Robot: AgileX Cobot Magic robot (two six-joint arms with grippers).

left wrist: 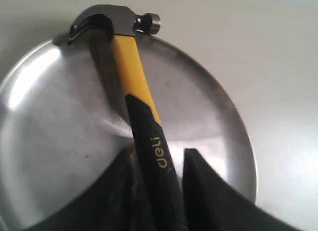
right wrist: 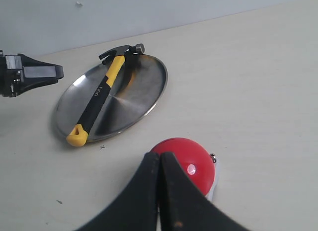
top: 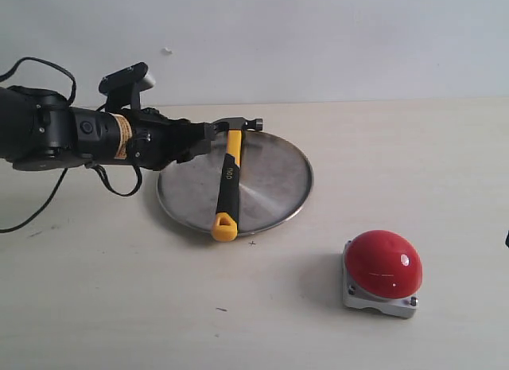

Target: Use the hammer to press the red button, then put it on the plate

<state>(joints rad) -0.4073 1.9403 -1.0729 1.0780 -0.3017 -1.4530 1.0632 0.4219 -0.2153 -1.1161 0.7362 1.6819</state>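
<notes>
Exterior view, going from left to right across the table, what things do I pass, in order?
left arm → plate → red button

Legible text: one item.

Hammer (left wrist: 140, 116), left of centre in the scene. The black grip of its handle carries "deli" in yellow lower-case letters, running lengthwise along the handle. It reads clearly in the left wrist view. The print sits on the far part of the black grip, towards the head.

Exterior view: the same yellow mark shows on the grip, too small to read. Right wrist view: a small yellow mark only, not legible.
</notes>
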